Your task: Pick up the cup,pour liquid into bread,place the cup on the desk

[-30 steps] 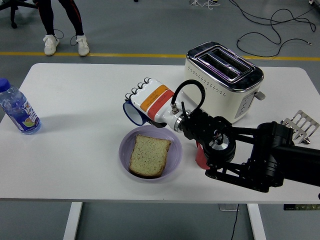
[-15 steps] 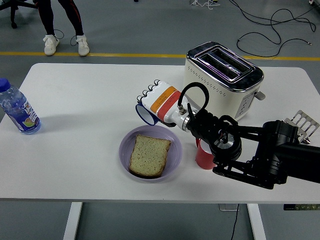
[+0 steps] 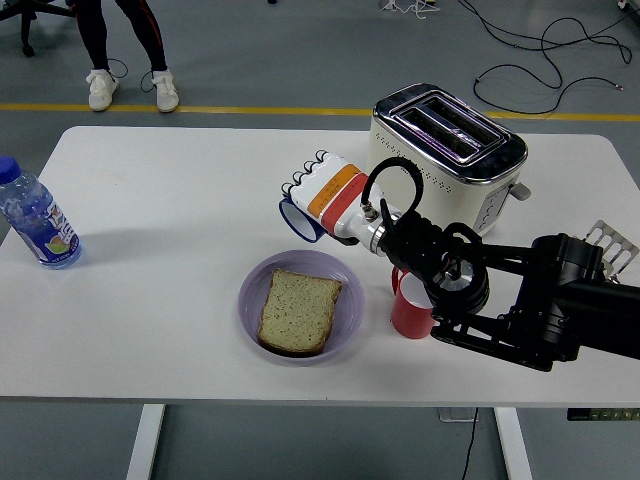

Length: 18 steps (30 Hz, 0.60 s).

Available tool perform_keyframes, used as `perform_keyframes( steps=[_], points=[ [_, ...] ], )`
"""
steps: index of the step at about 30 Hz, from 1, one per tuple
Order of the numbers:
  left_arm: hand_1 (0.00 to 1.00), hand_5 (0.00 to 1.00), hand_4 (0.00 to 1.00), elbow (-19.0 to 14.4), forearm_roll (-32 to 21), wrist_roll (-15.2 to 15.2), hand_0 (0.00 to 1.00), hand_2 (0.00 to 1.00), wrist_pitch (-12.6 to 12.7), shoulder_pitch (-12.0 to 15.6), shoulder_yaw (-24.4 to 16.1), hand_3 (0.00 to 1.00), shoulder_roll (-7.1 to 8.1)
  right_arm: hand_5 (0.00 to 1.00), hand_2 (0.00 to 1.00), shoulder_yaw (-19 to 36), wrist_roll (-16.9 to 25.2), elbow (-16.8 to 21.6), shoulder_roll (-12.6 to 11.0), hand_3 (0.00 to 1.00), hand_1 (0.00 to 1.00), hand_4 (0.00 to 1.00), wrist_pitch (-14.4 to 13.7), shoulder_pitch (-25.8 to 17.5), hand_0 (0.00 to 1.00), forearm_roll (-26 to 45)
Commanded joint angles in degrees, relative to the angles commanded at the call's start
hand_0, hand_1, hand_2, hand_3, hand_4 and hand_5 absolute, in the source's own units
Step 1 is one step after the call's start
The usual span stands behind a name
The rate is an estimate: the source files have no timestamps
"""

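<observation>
A slice of bread lies on a purple plate near the table's front middle. Just beyond the plate's far right edge, my right hand is shut on a blue-rimmed cup. The cup is held on its side above the table, its mouth facing left and down. The white fingers curl over the cup's top. My black right arm comes in from the lower right. I cannot see any liquid.
A red cup stands on the table right of the plate, partly behind my forearm. A cream toaster sits at the back right, a water bottle at the far left, a metal rack at the right edge. A person's legs show beyond the table.
My right hand has carried the tilted cup right and slightly up, off the plate's far edge toward the toaster. More of the red cup now shows.
</observation>
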Motion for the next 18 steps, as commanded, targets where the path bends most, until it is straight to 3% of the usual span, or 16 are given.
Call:
perform_keyframes(
  steps=[11, 18],
  points=[
    [0.706, 0.93, 0.39, 0.0, 0.42, 0.04, 0.664, 0.728, 0.01, -0.01, -0.6, 0.635, -0.02, 0.002, 0.539, 1.89, -0.32, 0.72, -0.58, 0.556, 0.424, 0.56, 0.43, -1.1, 0.385, 3.3],
    [0.706, 0.931, 0.392, 0.0, 0.77, 0.05, 0.664, 0.728, -0.03, 0.04, -0.95, 0.635, -0.1, 0.002, 0.541, 9.0, 0.67, 4.91, -2.95, 0.557, 0.425, 0.558, -0.17, -5.01, 0.387, 13.55]
  ],
)
